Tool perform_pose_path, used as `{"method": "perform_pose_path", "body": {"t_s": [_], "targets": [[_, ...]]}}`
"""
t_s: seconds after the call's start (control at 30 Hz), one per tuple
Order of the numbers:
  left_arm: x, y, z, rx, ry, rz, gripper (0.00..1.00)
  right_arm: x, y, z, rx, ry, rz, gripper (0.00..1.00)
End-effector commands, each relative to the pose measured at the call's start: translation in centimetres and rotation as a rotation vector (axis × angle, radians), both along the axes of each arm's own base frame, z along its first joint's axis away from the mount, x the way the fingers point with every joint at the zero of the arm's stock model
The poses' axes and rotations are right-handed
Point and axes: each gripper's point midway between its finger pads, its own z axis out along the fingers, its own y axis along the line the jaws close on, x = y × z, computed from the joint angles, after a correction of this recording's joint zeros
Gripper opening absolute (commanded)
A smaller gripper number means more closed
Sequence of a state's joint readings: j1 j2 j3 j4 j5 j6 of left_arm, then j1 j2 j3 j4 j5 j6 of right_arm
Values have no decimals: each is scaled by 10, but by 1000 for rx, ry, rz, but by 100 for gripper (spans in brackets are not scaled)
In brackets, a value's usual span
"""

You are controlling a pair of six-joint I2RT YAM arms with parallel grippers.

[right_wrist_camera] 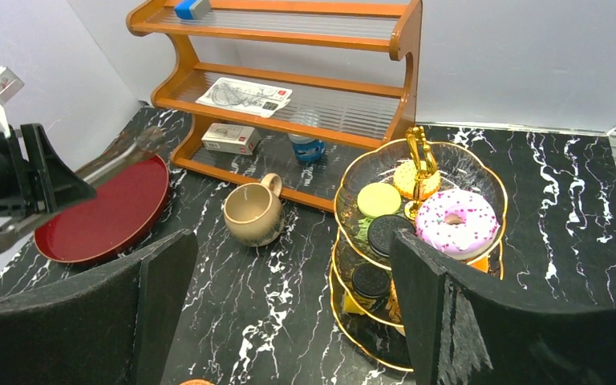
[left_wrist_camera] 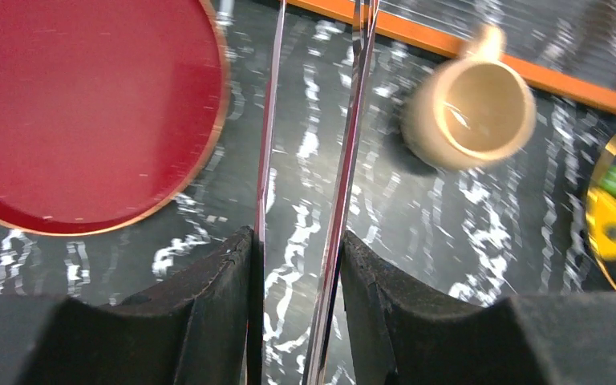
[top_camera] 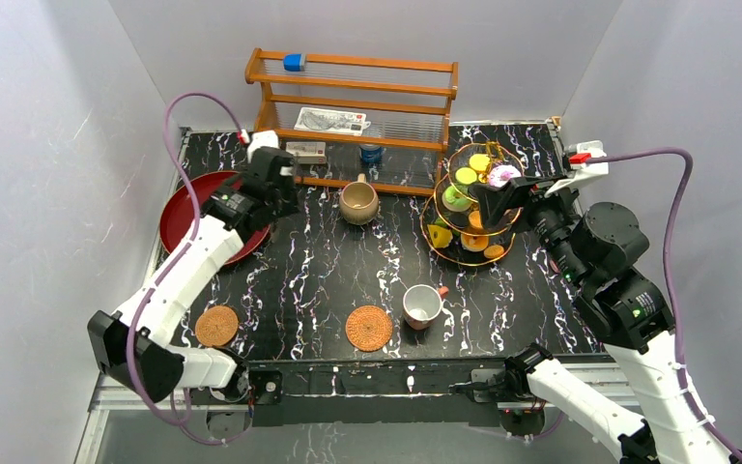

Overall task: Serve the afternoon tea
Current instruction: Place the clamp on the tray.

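Where the black marbled table [top_camera: 328, 280] meets the arm bases, 2 round woven coasters lie flat: 1 on the left [top_camera: 216, 326] and 1 near the middle [top_camera: 369, 328]. The white red-handled cup [top_camera: 422, 305] sits on the table just to the right of the middle coaster, beside it rather than on it, with its handle pointing away to the right.

Further in on the left, the left gripper [left_wrist_camera: 297, 249] is clamped on a pair of metal tongs [left_wrist_camera: 345, 160], whose 2 thin shiny blades run out between its fingers. The tongs are held in the air to the right of a red plate [top_camera: 179, 213].

On the right, the right gripper [right_wrist_camera: 289, 241] hangs with its jaws spread wide and nothing between them, just beside the gold-rimmed tiered glass stand [top_camera: 442, 218]. The stand's top tier carries a pink doughnut [right_wrist_camera: 455, 220], a yellow-green macaron [right_wrist_camera: 378, 199] and a dark sandwich biscuit [right_wrist_camera: 385, 233]. More small pastries and fruit sit on the tiers below.

The tan mug [top_camera: 357, 202] stands upright between the plate and the stand, with its handle towards the wooden rack [top_camera: 353, 97] at the back. That rack holds a blue block [right_wrist_camera: 192, 8], a flat packet [right_wrist_camera: 245, 95], a small box [right_wrist_camera: 231, 138] and a blue can [right_wrist_camera: 308, 148].
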State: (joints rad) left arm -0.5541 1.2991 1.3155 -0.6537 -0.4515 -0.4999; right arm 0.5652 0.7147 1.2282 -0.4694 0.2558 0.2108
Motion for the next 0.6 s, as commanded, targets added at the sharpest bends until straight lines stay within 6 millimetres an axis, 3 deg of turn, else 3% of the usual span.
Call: {"method": "perform_pose_path", "body": {"t_s": [0.0, 0.3, 0.47, 0.57], "targets": [[17, 63, -2, 81, 10, 133, 40, -2, 4, 13, 30, -46, 25, 99], [25, 152, -55, 6, 114, 327, 40, -4, 7, 8, 30, -35, 42, 99], [17, 184, -99, 31, 224, 428, 40, -5, 11, 5, 54, -30, 57, 99], [10, 193, -119, 26, 281, 456, 40, -4, 12, 4, 52, -25, 62, 99]]}}
